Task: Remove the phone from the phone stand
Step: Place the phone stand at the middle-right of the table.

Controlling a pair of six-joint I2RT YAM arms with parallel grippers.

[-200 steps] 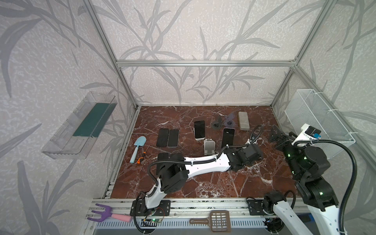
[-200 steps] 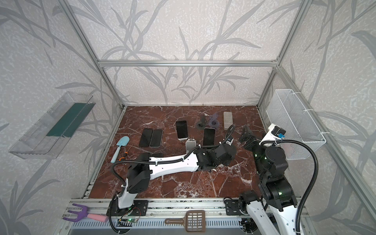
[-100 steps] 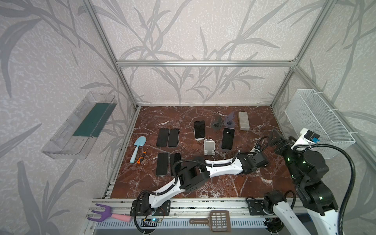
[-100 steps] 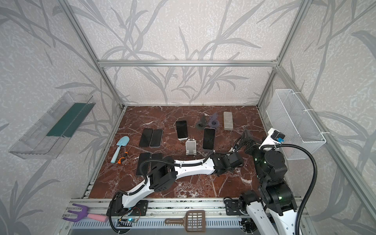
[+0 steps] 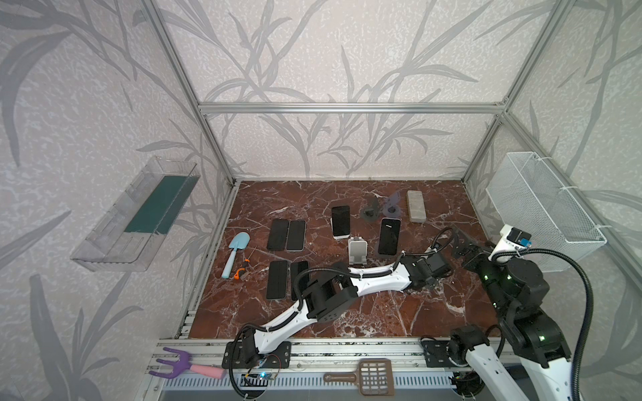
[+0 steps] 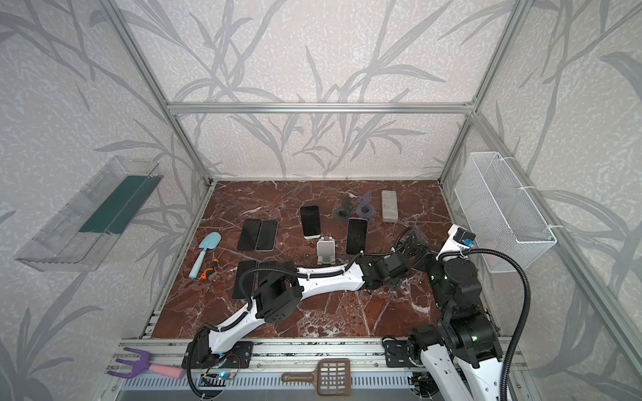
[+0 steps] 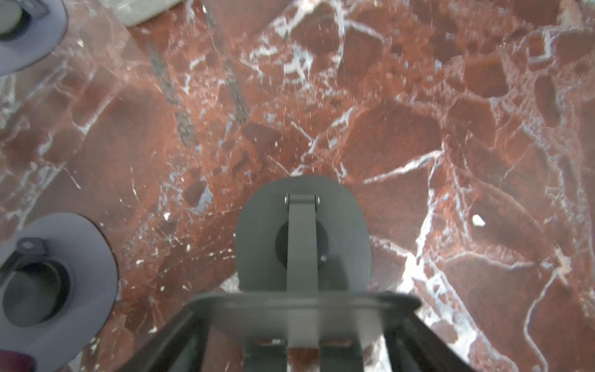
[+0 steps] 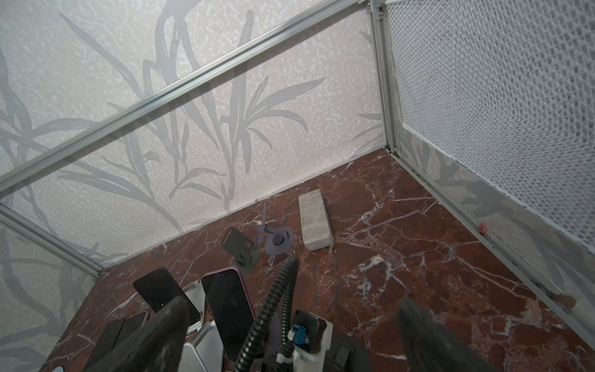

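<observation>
Phone, pink-cased, dark-screened (image 8: 228, 309), leaned lower-left; left gripper (image 5: 430, 279) grip unclear at dark grey round-based stand (image 7: 302, 238); right gripper (image 8: 293, 306) spread, empty. Judged best: pinch edges, lift straight.

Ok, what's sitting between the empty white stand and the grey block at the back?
The phone with the pink case sits between the white stand and the grey block. Both top views show it.
</observation>
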